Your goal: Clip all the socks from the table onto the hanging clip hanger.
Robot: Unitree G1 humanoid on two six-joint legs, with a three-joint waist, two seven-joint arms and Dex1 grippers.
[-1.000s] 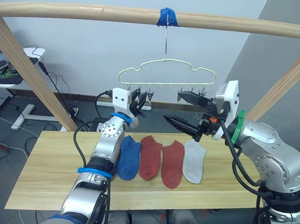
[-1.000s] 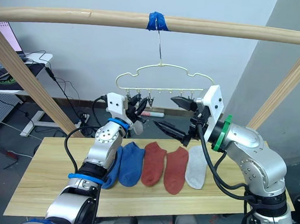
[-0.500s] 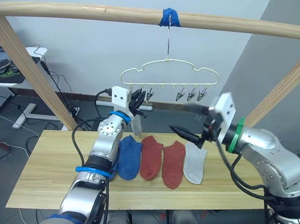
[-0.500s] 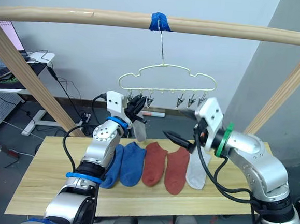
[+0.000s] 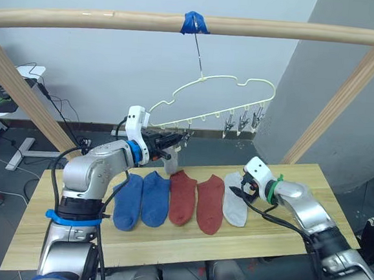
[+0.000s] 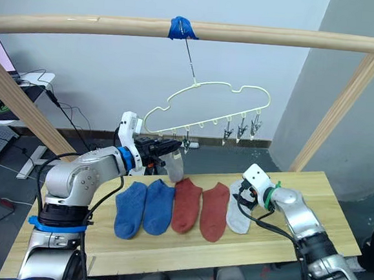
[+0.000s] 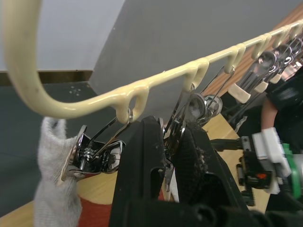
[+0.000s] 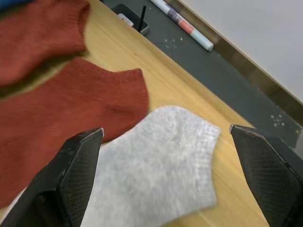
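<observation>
From the head cameras I am watching the clip hanger (image 5: pixel 211 100) hanging tilted from the pole (image 5: pixel 183 24), its left end pulled low. One light grey sock (image 6: pixel 175 166) is already dangling from a clip at that low left end, so I am counting one sock of six as hung. Five are waiting in a row on the surface (image 5: pixel 283 238): two blue socks (image 5: pixel 142 200) on the left, two rust-red socks (image 5: pixel 196 201) in the middle, and the second grey sock (image 5: pixel 235 207) on the right. My left gripper (image 5: pixel 173 139) is reaching up at the hanger's low end, just beside the hung sock. My right gripper (image 5: pixel 236 190) is sitting down low at the far edge of the grey sock on the surface.

Through the left wrist camera, I am seeing the left gripper's fingers (image 7: pixel 142 161) nearly closed on one of the metal clips (image 7: pixel 173 137) under the yellow wire, next to the clip that is biting the grey sock (image 7: pixel 52 189).

Through the right wrist camera, the right gripper's fingers (image 8: pixel 78 161) are standing wide apart with nothing between them, straddling the cuff of the grey sock (image 8: pixel 161 175) lying flat beside a rust-red one. I am judging this to be the pickup of sock number two, with most of the job left.
</observation>
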